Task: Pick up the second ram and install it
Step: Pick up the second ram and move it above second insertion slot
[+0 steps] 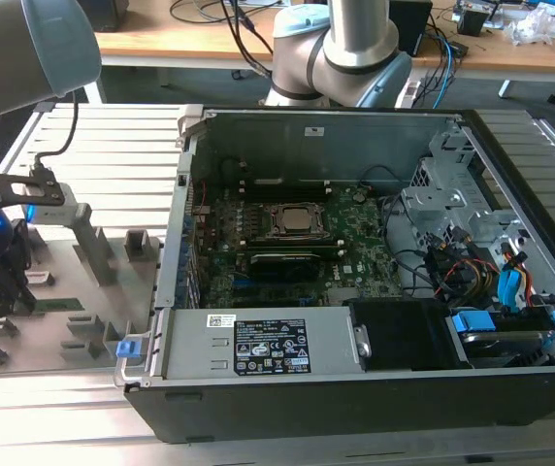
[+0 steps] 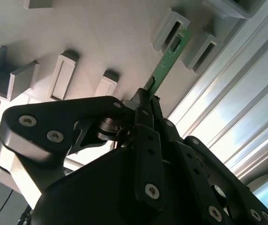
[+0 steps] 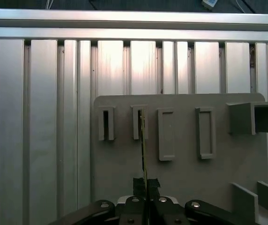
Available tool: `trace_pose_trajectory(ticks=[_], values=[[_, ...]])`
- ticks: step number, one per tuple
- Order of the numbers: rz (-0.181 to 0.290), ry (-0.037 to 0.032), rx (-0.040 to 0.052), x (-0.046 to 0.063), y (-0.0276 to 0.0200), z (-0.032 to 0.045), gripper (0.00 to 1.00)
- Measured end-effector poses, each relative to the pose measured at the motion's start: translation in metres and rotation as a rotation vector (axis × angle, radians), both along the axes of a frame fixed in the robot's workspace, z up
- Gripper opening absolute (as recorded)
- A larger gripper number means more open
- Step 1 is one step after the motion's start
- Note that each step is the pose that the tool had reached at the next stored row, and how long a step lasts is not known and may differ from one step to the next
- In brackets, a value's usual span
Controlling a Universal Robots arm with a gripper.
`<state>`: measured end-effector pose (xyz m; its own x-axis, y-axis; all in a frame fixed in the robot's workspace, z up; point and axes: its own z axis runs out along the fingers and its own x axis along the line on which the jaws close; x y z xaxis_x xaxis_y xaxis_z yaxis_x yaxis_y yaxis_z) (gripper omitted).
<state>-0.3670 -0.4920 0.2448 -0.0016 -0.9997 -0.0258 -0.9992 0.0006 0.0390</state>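
**Pick-up stage of the memory installation.** The second ram (image 2: 169, 58) is being grasped at its near end by the gripper (image 2: 150, 96). The fingers (image 2: 145, 126) are being held clenched against the two faces of the stick. In both wrist views the far end of the stick is being held above a grey slotted holder (image 2: 164, 29) on the fixture plate (image 3: 120, 168). That end is being raised clear of the slot.

**Progress, as judged.** The grasp is being counted as made. The stick is already lifted away from the plate, and nothing of the installation is being shown as done. In the exterior view the plate is being shown at the exterior view's left, well apart from the motherboard (image 1: 355, 257). The motherboard is being housed in the open computer case (image 1: 355, 136), where the stick is to be seated. Whether another stick is already being held in the board's slots cannot be told.

**Surface and room.** Both plate and case are being supported by a ribbed aluminium worktop (image 3: 45, 117). Behind it, the arm's base (image 1: 341, 49) is being shown in front of a wooden desk (image 1: 161, 44) on which cables (image 1: 244, 29) and small items are being kept.
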Motion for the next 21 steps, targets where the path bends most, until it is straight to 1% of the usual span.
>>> trace_pose_trajectory(ticks=[2, 5, 7, 11, 15, 17, 18, 21], values=[[0.000, -0.0001, 0.0000, 0.000, 0.0000, 0.0054, 0.14], [0.000, -0.0001, 0.0000, 0.000, 0.0000, 0.0102, 0.14], [0.000, 0.0000, 0.0000, 0.000, 0.0001, 0.0119, 0.14], [0.000, 0.0000, 0.0000, 0.000, 0.0001, 0.0186, 0.14], [0.000, 0.0000, 0.0000, 0.000, 0.0001, 0.0292, 0.14], [0.000, 0.0000, 0.0000, 0.000, 0.0001, 0.0310, 0.14], [0.000, 0.0000, 0.0000, 0.000, 0.0001, 0.0334, 0.14], [0.000, -0.0001, 0.0001, 0.000, 0.0001, 0.0374, 0.14]])
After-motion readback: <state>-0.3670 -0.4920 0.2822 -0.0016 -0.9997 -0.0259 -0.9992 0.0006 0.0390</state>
